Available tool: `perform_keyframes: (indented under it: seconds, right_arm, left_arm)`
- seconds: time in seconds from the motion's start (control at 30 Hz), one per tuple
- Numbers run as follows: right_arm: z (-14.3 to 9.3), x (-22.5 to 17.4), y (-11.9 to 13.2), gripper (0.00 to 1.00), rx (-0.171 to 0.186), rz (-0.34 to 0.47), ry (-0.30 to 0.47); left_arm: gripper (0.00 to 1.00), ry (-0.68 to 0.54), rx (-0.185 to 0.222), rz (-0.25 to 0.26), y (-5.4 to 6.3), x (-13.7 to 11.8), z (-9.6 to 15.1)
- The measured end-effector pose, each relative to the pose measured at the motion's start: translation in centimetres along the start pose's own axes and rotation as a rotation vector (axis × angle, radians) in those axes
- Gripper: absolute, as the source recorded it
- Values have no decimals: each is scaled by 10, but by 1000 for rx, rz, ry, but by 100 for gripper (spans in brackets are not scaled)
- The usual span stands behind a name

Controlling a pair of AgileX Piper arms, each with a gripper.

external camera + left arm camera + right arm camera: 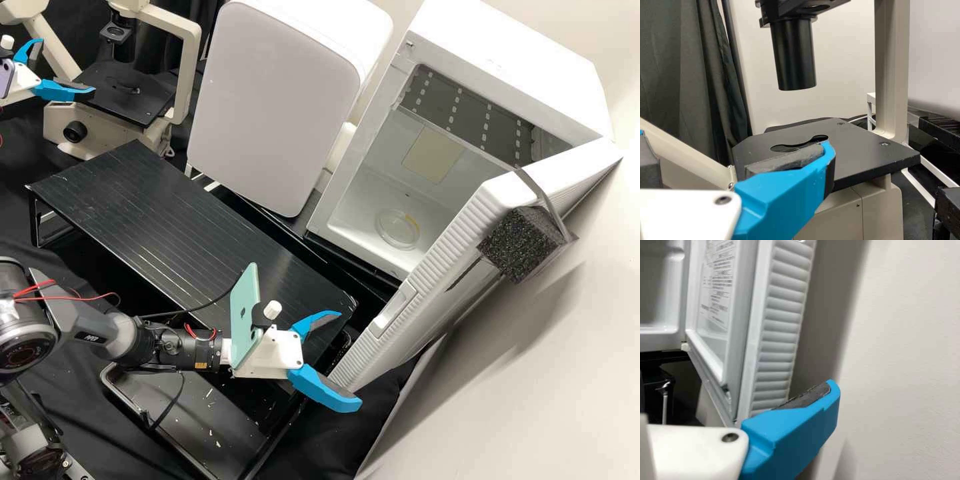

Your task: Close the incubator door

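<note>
Pale wall (553,347) backs the door (433,303) near the right arm's fingers (323,390).

"How's the light?"
"Bright, by my high view: the white incubator (507,47) and the pale wall (573,333) throw plenty back at me."
"Shadows?"
"A soft grey one on the wall, beside the door (453,247). My right wrist view has it too."
"Glare?"
"Faint sheen on the black surface (153,200). In my left wrist view, the curtain (675,75) sinks into gloom."
"The lamp?"
"Can't tell where."
</note>
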Motion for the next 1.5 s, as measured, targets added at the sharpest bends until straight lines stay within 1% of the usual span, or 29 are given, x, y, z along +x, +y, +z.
perform_keyframes:
  seconds: [0.03, 0.17, 0.2, 0.3, 0.43, 0.53, 0.57, 0.7, 0.83, 0.9, 1.07, 1.17, 1.23, 1.3, 1.37, 1.5]
  right_arm:
    - [1, 1, 0, 100, 7, 3, -3]
    - [2, 1, -3, 100, 7, -5, -8]
    - [2, 2, -3, 100, 15, -7, -9]
    - [0, 4, -6, 100, 67, -17, 5]
    - [-1, 7, -11, 100, 103, -47, 50]
    - [-1, 8, -14, 100, 129, -63, 68]
    - [0, 9, -13, 100, 152, -66, 74]
    - [0, 9, -10, 100, 210, -54, 86]
    - [-2, 3, -4, 100, 250, -59, 120]
    - [-3, -3, -1, 100, 272, -76, 135]
    - [-17, -25, 12, 100, 329, -88, 248]
    - [-25, -37, 17, 100, 354, -106, 311]
    - [-28, -43, 20, 100, 379, -119, 348]
    - [-34, -50, 22, 100, 409, -142, 406]
    - [-39, -54, 23, 100, 410, -155, 452]
    - [-49, -62, 24, 100, 396, -182, 549]
  left_arm:
    - [100, 0, 0, 0, 0, 0, 0]
    - [100, 0, 0, 0, 0, 0, 0]
    - [100, 0, 0, 0, 0, 0, 0]
    - [100, 0, 0, 0, 0, 0, 0]
    - [100, 0, 0, 0, 0, 0, 0]
    - [100, 0, 0, 0, 0, 0, 0]
    - [100, 0, 0, 0, 0, 0, 0]
    - [100, 0, 0, 0, 0, 0, 0]
    - [100, 0, 0, 0, 0, 0, 0]
    - [100, 0, 0, 0, 0, 0, 0]
    - [100, 0, 0, 0, 0, 0, 0]
    - [100, 0, 0, 0, 0, 0, 0]
    - [100, 0, 0, 0, 0, 0, 0]
    - [100, 0, 0, 0, 0, 0, 0]
    - [100, 0, 0, 0, 0, 0, 0]
    - [100, 0, 0, 0, 0, 0, 0]
